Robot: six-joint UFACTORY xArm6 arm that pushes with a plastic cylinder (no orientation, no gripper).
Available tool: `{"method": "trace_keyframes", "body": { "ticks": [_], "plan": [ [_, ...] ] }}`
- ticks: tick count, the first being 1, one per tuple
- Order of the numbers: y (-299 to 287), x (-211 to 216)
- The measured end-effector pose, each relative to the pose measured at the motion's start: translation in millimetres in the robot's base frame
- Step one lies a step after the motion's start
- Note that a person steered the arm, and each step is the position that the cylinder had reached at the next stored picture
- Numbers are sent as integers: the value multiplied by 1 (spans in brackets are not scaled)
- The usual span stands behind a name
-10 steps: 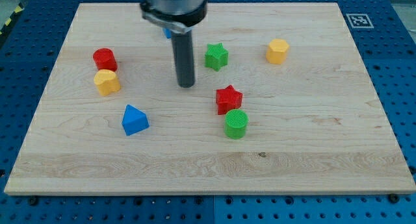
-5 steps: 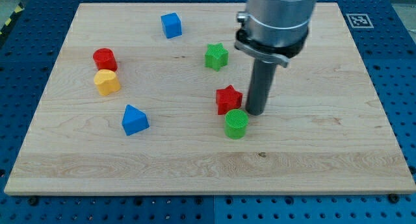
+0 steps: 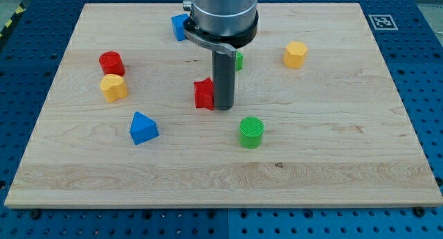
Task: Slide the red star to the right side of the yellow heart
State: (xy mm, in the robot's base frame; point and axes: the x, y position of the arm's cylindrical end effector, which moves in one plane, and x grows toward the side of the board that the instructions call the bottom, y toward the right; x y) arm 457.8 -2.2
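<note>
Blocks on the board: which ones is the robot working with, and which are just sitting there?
Working with:
my tip, touching the red star's right side
red star

Just sitting there:
yellow heart
red cylinder
blue triangle
blue cube
green star
green cylinder
yellow hexagon

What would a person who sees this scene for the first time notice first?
The big dark rod stands near the board's middle, my tip pressed against the right side of the red star block. To the view's lower right stands a lone green ribbed cylinder block. At the view's left, the yellow heart block sits just below a red cylinder block.
</note>
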Motion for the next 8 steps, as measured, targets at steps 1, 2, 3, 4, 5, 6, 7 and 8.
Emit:
{"method": "trace_keyframes", "body": {
  "ticks": [1,2,3,4,5,6,7,8],
  "plan": [
    [0,-16],
    [-15,-16],
    [-49,-16],
    [-81,-16],
    [-106,-16],
    [-124,-16],
    [-125,-16],
    [-124,-16]
  ]
}}
